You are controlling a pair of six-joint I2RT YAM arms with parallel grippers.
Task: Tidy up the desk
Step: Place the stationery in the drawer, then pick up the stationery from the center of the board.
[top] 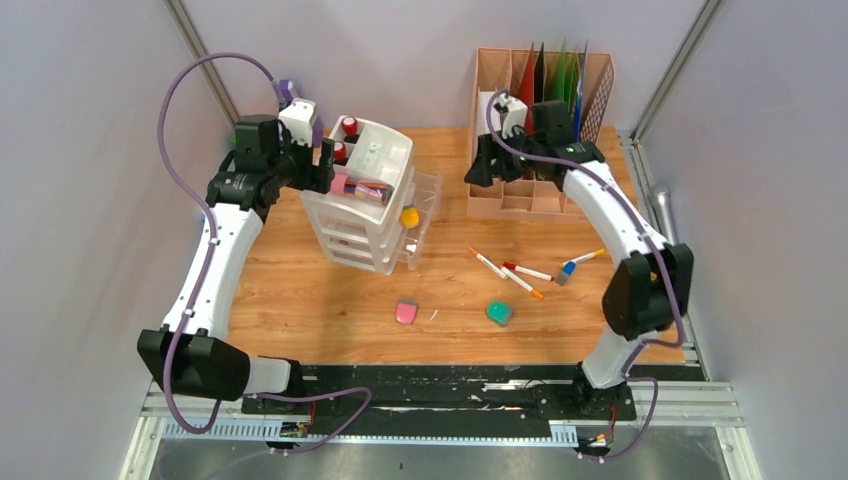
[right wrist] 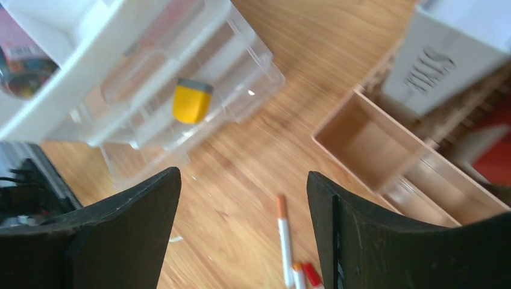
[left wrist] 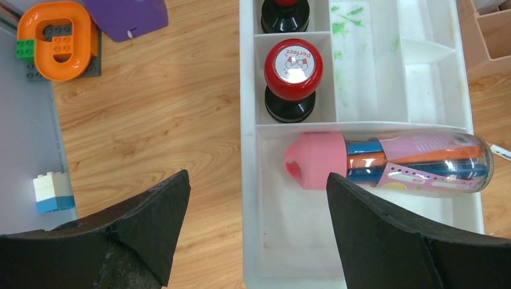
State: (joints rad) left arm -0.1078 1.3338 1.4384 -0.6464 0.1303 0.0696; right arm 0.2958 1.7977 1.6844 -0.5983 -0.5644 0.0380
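Note:
The desk is a light wood-grain tabletop. A white drawer unit stands at back left; its top tray holds a pink-capped clear tube of pens and two red stamps. My left gripper is open and empty, hovering over the tray's near left rim. My right gripper is open and empty above bare desk between the drawer unit and the wooden organizer. A yellow eraser lies in an open clear drawer. Several markers, a pink eraser and a green eraser lie loose on the desk.
An orange toy-brick piece, a purple object and a white-and-blue brick sit by the left wall. Coloured folders stand in the wooden organizer, with a white box. Grey walls enclose the desk; a black rail runs along the near edge.

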